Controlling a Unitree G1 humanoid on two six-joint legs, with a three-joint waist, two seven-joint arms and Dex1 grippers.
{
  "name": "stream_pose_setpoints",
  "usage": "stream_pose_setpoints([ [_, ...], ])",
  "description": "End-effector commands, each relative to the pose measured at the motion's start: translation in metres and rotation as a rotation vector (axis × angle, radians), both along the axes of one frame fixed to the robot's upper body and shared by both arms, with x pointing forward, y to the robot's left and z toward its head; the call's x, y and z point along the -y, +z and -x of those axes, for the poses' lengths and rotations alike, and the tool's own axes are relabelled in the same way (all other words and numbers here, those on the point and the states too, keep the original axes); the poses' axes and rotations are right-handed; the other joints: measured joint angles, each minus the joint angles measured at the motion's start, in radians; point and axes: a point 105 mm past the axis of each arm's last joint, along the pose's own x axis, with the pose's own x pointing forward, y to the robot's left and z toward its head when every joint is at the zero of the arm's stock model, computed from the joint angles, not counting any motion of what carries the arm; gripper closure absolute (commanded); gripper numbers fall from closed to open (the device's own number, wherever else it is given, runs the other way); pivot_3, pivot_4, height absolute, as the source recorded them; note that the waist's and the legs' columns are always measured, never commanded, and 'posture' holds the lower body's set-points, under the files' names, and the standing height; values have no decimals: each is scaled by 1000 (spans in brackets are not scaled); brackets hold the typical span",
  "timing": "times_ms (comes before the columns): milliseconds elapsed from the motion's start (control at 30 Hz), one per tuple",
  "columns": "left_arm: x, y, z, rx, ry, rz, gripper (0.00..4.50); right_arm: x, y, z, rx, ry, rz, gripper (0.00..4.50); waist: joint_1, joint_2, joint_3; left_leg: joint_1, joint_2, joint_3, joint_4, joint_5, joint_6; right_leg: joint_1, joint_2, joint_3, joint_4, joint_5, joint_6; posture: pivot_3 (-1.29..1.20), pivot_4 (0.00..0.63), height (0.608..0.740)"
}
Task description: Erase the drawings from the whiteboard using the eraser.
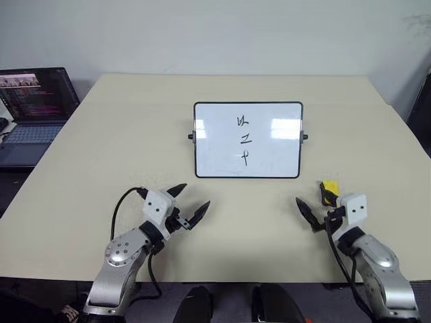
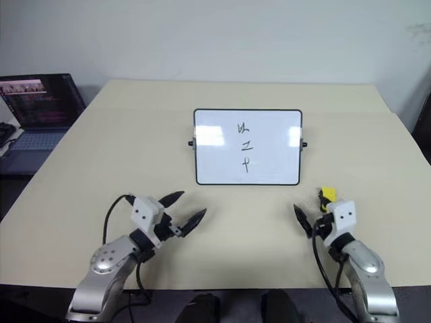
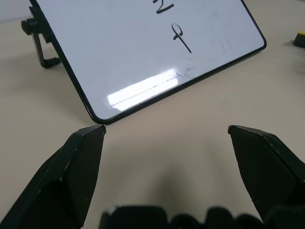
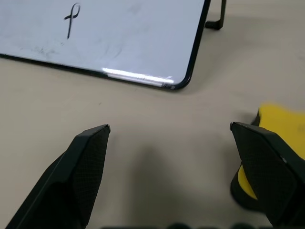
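eraser [image 1: 328, 191] beside wide-open, empty right jaws; left jaws agape, empty; whiteboard [image 1: 222, 158] edge beyond.

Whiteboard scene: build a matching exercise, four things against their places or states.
Things:
1. whiteboard
2. eraser
3. laptop
4. left claw

Places or states:
A. off the table's left edge, screen lit
B. open, empty, over the table's near left
C. propped mid-table, three marks on it
D. on the table beside the right claw

Pairs: 1-C, 2-D, 3-A, 4-B
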Motion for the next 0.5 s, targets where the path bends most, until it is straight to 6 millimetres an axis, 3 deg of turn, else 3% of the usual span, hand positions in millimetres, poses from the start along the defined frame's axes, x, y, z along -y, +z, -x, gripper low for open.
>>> stream_pose_setpoints([
  [33, 16, 8, 7, -16, -117, 30, 0, -8, -1, 8, -42, 28, 7, 88, 0, 0, 0, 0, 0, 0, 0, 0, 0, 0, 0, 0, 0, 0, 0, 0, 150, 740],
  [100, 16, -1, 8, -41, -138, 3, 0, -3, -10, 6, -69, -10, 67, 88, -1, 0, 0, 1, 0, 1, 0, 0, 0, 0, 0, 1, 0, 0, 0, 0, 150, 740],
  [233, 19, 10, 9, -21, -136, -1, 0, -2, 4, -4, -27, -66, 105, 88, -1, 0, 0, 2, 0, 4, 0, 0, 0, 0, 0, 3, 1, 0, 1, 0, 150, 740],
  [433, 9, 17, 23, -73, -182, -2, 0, -29, 17, -15, 5, 20, 62, 88, -9, 0, 0, 2, 1, 3, -1, 0, 0, 0, 0, 3, 0, 0, 0, 0, 150, 740],
  [500, 19, 24, 29, -89, -257, 8, 0, -31, 25, -14, 20, 33, 31, 88, -10, 0, 0, 2, 1, 3, -1, 0, 0, 0, 0, 3, 0, 0, 0, 0, 150, 740],
])
